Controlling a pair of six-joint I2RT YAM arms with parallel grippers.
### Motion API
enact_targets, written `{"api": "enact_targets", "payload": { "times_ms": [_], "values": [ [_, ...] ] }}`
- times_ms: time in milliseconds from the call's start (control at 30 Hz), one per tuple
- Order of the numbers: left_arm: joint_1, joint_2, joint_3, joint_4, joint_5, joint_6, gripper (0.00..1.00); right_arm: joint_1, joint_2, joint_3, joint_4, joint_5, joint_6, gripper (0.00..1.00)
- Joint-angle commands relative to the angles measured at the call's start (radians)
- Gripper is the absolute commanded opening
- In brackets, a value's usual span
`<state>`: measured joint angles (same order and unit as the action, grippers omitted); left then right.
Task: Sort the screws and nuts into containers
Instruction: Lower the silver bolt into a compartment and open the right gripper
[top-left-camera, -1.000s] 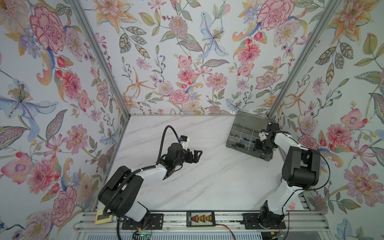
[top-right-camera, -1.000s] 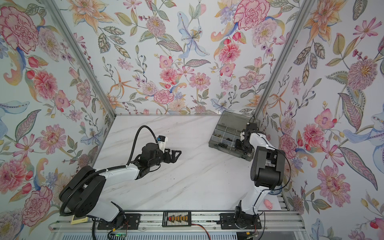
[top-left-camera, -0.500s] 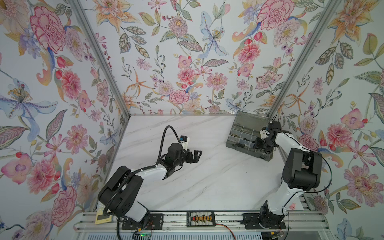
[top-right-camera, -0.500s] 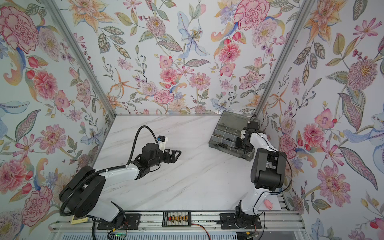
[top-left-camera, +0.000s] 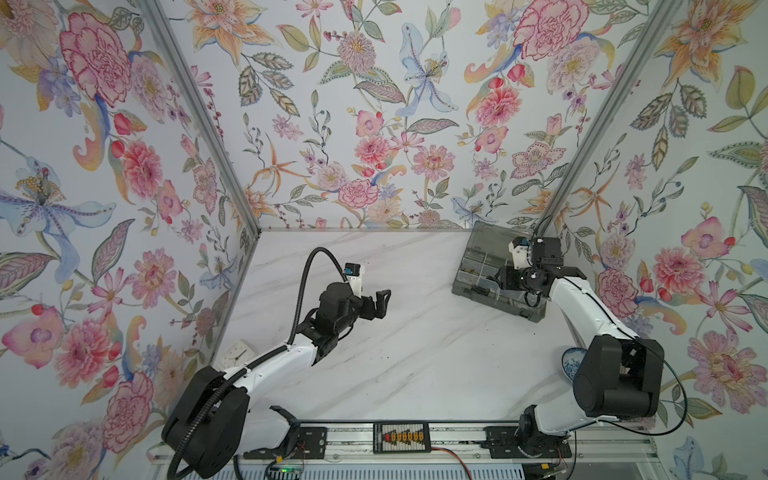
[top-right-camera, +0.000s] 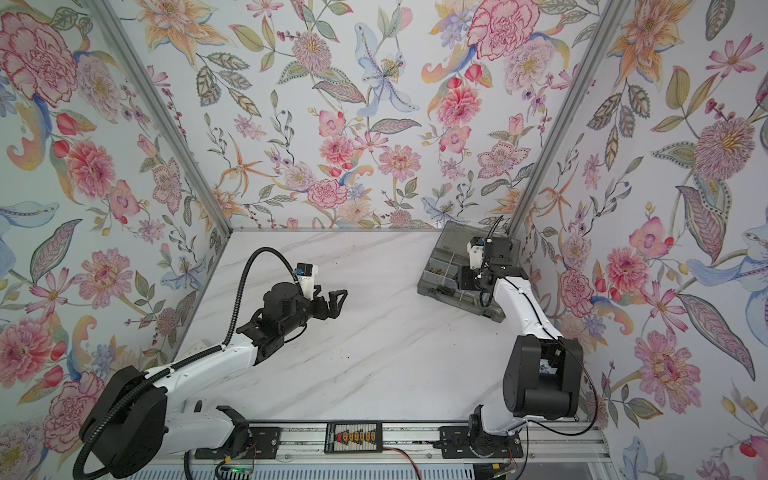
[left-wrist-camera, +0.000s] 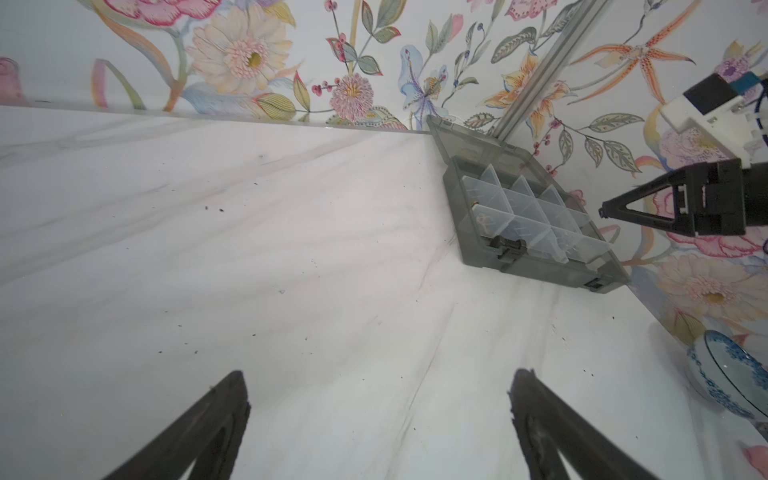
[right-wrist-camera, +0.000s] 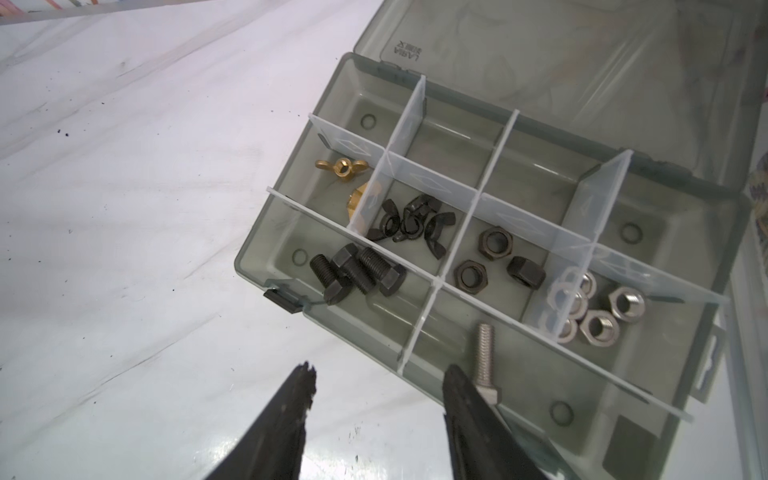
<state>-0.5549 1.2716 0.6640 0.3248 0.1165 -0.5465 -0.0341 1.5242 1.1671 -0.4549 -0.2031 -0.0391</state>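
1. The grey box (right-wrist-camera: 685, 419) is seen open at the far right of the tabletop (top-left-camera: 415, 365), and the screws and nuts are already sorted inside it.
2. Three black screws (right-wrist-camera: 357, 274) are kept in one corner part. The silver screw (right-wrist-camera: 485, 353) is laid in the next part, with its long side pointing from the box's front edge toward the middle wall.
3. Black nuts (right-wrist-camera: 494, 245) and silver nuts (right-wrist-camera: 600, 328) are held in two other parts.
4. The right tool (right-wrist-camera: 376, 415) is seen half open and empty, right above the box's front edge. One of its fingers (right-wrist-camera: 469, 411) is just beside the silver screw's head.
5. The left tool (left-wrist-camera: 378, 424) is held wide open and empty, over the bare middle of the tabletop, well apart from the box. So the right arm is much nearer.
6. Compared with a second ago, the right tool has been opened wider. The left arm has been drawn back toward its base.
7. No loose screw or nut is seen on the tabletop, so the sorting looks nearly finished.
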Motion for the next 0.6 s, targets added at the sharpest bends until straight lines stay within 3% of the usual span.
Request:
{"api": "enact_targets", "payload": {
  "times_ms": [0, 300, 567],
  "values": [
    [0.033, -0.066, -0.002, -0.071, -0.11, 0.056, 0.99, 0.037, -0.067, -0.079, 0.143, 0.009, -0.034, 0.55],
    [0.125, -0.176, -0.017, -0.151, -0.219, 0.114, 0.99, 0.059, -0.169, -0.368, 0.567, -0.011, 0.014, 0.6],
    [0.135, -0.295, -0.13, -0.016, -0.391, 0.214, 0.99, 0.05, -0.144, -0.562, 0.854, 0.011, -0.01, 0.63]
  ]
}}
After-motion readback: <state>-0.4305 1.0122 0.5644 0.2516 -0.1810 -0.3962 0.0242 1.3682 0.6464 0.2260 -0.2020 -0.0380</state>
